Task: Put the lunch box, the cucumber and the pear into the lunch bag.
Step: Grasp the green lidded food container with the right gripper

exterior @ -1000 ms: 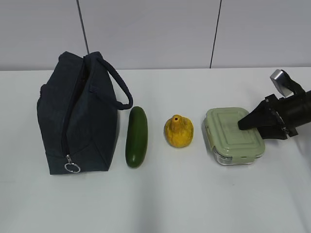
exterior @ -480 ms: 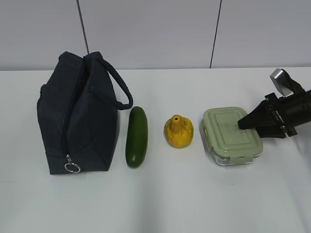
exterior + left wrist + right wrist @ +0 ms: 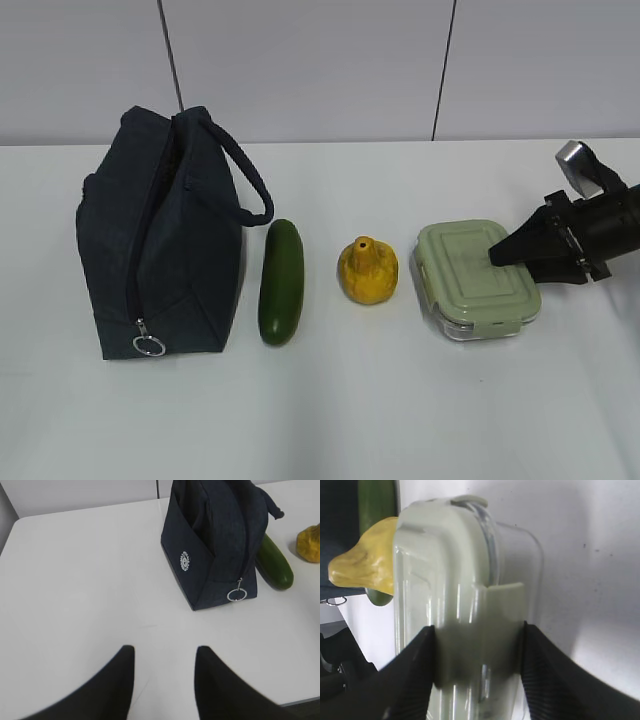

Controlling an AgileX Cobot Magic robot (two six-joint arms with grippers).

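One sage-lidded clear lunch box (image 3: 480, 281); right pincer (image 3: 477, 652) clamps it.

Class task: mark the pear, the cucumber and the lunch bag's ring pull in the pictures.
pear (image 3: 367, 274): exterior view, middle of its yellow body.
cucumber (image 3: 282, 282): exterior view, midway along its length.
ring pull (image 3: 236, 595): left wrist view, the silver ring at the zipper's end.

On the white desk (image 3: 330, 420) four things stand in a row from left to right: the dark navy lunch bag (image 3: 160, 240) near the left edge, the cucumber (image 3: 281, 282) just beside it, the pear (image 3: 367, 270) in the middle, and the lunch box (image 3: 478, 280). The right gripper (image 3: 505, 252) reaches in from the right edge, its dark tip over the box's pale green lid.
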